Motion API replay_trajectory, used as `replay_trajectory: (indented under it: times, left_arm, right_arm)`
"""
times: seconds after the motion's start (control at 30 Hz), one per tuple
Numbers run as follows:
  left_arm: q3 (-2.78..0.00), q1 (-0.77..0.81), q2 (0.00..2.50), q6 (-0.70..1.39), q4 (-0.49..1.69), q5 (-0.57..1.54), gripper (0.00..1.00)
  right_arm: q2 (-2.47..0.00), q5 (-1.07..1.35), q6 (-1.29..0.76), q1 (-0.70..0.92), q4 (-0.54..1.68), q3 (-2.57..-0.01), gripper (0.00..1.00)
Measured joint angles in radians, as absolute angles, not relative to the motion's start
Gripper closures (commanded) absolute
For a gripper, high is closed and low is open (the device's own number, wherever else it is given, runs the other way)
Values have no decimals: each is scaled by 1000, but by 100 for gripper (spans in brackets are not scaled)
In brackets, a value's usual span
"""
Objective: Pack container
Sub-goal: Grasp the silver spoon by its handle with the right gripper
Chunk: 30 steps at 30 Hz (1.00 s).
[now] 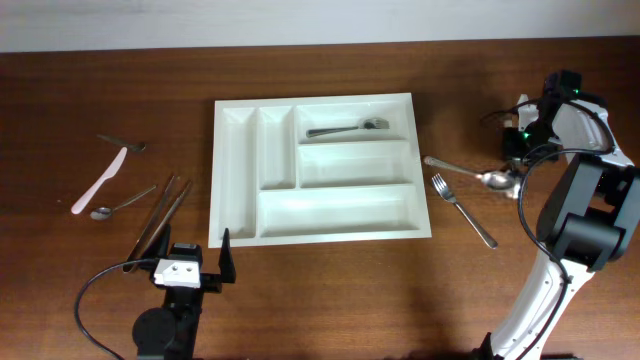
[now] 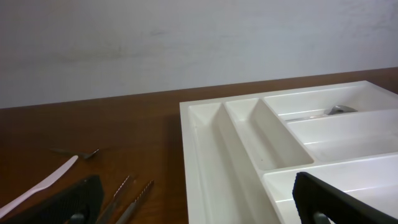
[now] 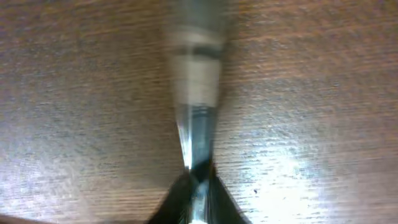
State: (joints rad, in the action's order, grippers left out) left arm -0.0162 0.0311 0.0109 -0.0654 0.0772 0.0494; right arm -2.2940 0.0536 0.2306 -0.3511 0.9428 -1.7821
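Bench [image 1: 60,100]: dark wood, overhead view.

Far left:
- Small metal utensil [image 1: 122,143], type unclear.
- Pale plastic knife [image 1: 100,180] lies diagonally just below it.
- Small spoon [image 1: 120,203] sits beside the plastic knife.
- Two table knives [image 1: 160,218] lie side by side, angled, near the tray's left edge.

Left claw [image 1: 185,255]: raised at the front edge of the bench, near the tray's front left corner. In the left wrist view its dark fingers [image 2: 62,202] sit wide apart and grip nothing. The knives and tray show between them.

White cutlery tray [image 1: 222,170]: flat on the bench at centre.
- Two narrow upright compartments on its left.
- Three long horizontal ones to their right.
- One metal cutlery piece [image 1: 345,128] lies in the rearmost horizontal compartment. Its head is too small to identify.
- The other compartments hold nothing visible.

Right of the tray:
- Large spoon [image 1: 470,171], handle pointing toward the tray, bowl at the right claw.
- Fork [image 1: 462,210] lies diagonally just in front of the spoon.

Right claw [image 1: 513,180]: down at the spoon's bowl end. In the right wrist view the fingertips [image 3: 174,202] are drawn together on a shiny, heavily blurred metal strip.
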Motion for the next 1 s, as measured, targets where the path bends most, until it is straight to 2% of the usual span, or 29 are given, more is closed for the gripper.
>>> replay_trajectory:
  times: [0.57, 0.9, 1.0]
  left_arm:
    - [-17, 31, 11, -65, 77, 50, 1]
    - [-17, 31, 11, -65, 77, 50, 1]
    - [-17, 31, 11, -65, 77, 49, 1]
  right_arm:
    - [-2296, 71, 183, -351, 931, -1797, 96]
    - [-2320, 181, 182, -350, 1139, -2177, 96]
    - [-2320, 237, 182, -345, 1171, -2209, 96]
